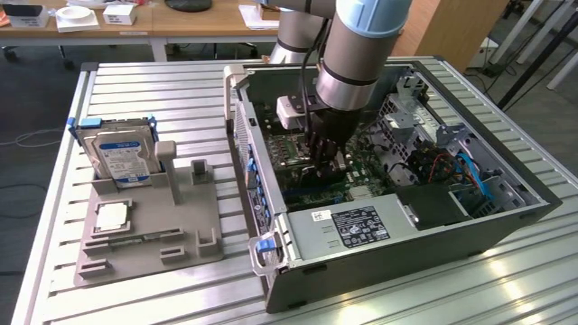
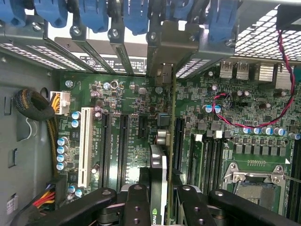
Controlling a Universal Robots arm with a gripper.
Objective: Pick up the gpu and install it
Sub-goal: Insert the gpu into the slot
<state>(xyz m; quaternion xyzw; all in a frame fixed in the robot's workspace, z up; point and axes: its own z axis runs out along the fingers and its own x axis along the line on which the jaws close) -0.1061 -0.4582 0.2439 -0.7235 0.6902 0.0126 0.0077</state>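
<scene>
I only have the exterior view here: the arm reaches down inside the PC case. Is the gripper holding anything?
Observer: Yes. The wrist view shows the gripper shut on the gpu, which stands on edge over the motherboard.
Reviewer: Which way does its bracket end point?
Observer: Toward the case's rear slot openings, under the blue clips.
Reviewer: Are the neighbouring slots occupied?
Observer: No. The white slot and the black ones beside it are empty.

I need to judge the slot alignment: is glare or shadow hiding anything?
Exterior view: bright glare streaks on the metal table; the arm shades the motherboard under the hand. Wrist view: evenly lit, slots legible, the gpu edge-on.
</scene>
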